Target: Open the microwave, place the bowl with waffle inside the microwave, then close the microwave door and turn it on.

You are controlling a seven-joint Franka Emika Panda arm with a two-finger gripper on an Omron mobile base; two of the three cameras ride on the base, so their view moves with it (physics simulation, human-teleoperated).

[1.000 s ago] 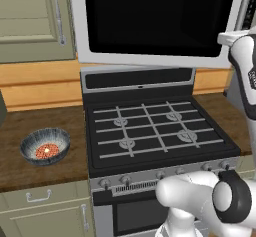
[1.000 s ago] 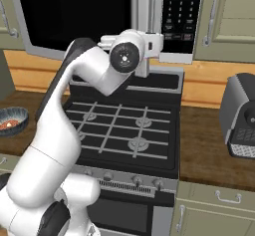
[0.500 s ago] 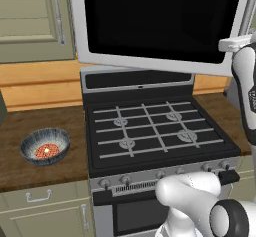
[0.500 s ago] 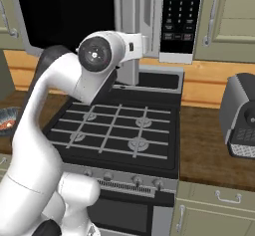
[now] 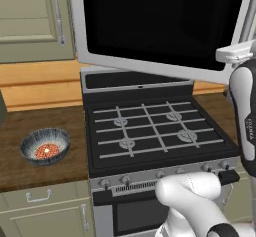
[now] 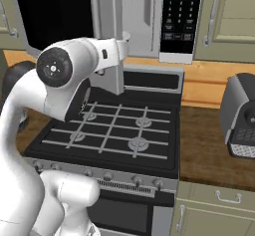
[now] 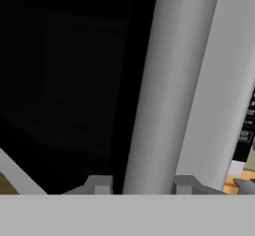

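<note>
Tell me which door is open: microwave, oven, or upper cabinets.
The microwave door: it is swung out over the stove, its handle between the gripper fingertips. The oven door and cabinet doors sit flush.

Olive-green cabinets (image 5: 30, 21) flank a black gas stove (image 5: 150, 131) set in wooden counters (image 6: 214, 145).

Arm raised high, elbow bent; end effector (image 7: 142, 185) fingertips (image 7: 99, 184) straddling bar handle (image 7: 167, 90), apparently closed on it.
</note>
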